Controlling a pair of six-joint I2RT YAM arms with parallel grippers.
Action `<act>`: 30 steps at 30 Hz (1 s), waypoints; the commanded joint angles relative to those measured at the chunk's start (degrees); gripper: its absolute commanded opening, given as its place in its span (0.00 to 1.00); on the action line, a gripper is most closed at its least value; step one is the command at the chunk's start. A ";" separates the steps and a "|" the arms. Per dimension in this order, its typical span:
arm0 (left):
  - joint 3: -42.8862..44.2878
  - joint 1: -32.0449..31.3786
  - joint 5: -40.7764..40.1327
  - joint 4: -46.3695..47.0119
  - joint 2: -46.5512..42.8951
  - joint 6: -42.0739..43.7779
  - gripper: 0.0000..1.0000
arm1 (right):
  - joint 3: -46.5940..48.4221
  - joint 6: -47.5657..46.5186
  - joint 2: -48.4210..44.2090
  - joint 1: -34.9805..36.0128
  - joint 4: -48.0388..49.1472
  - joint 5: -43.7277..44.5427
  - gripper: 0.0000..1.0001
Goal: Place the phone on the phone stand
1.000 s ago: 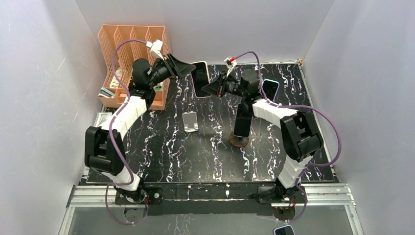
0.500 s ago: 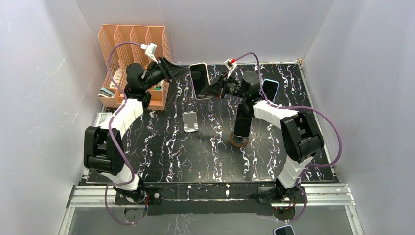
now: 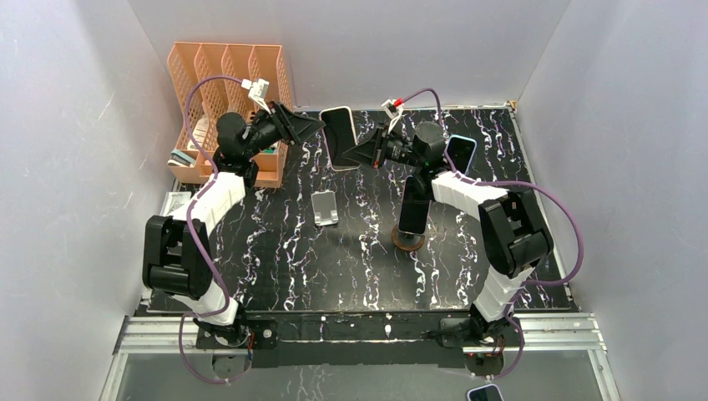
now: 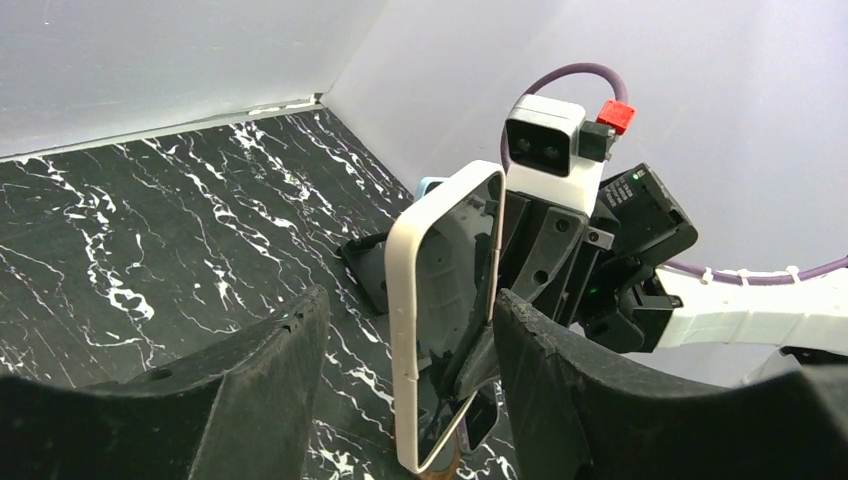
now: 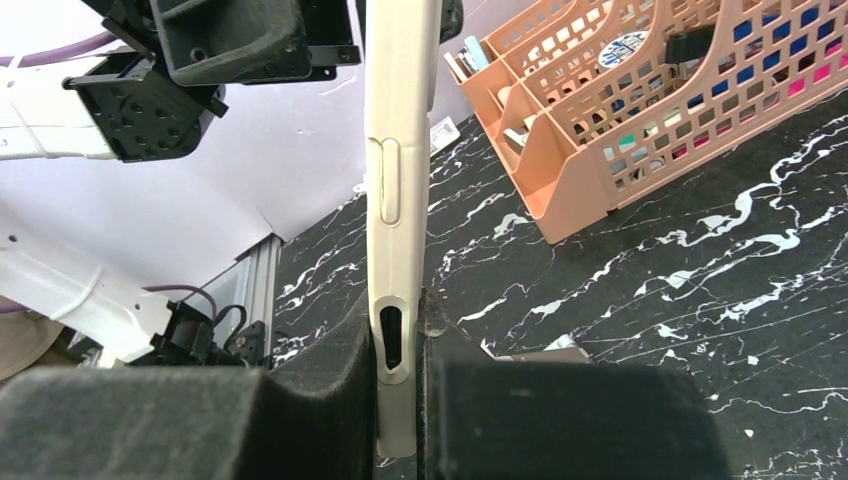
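A phone [image 3: 339,136] in a cream case hangs upright above the back of the table. My right gripper [image 3: 361,153] is shut on its lower edge; in the right wrist view the case [image 5: 400,150] is pinched between both fingers of that gripper [image 5: 400,312]. From the left, my left gripper [image 3: 316,126] stands open with its fingers on either side of the phone [image 4: 440,300]. A gap shows beside the left finger [image 4: 270,370]. The right finger [image 4: 560,370] is close to the phone's far edge. The small grey phone stand [image 3: 325,207] sits empty on the black marble table [image 3: 275,259], below and in front of the phone.
An orange mesh file organizer [image 3: 225,75] stands at the back left, close behind my left arm. A dark phone on a round brown base [image 3: 410,225] stands mid-table under my right arm. A blue-cased phone [image 3: 461,152] lies at the back right. Grey walls enclose three sides.
My left wrist has drawn back to the left a little and its jaws have widened slightly. The right gripper has nudged the phone slightly left, still gripping it.
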 commanded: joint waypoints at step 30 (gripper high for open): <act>-1.47 -2.59 8.81 18.09 2.46 -8.02 0.26 | 7.51 4.22 5.18 4.87 9.23 -6.29 0.01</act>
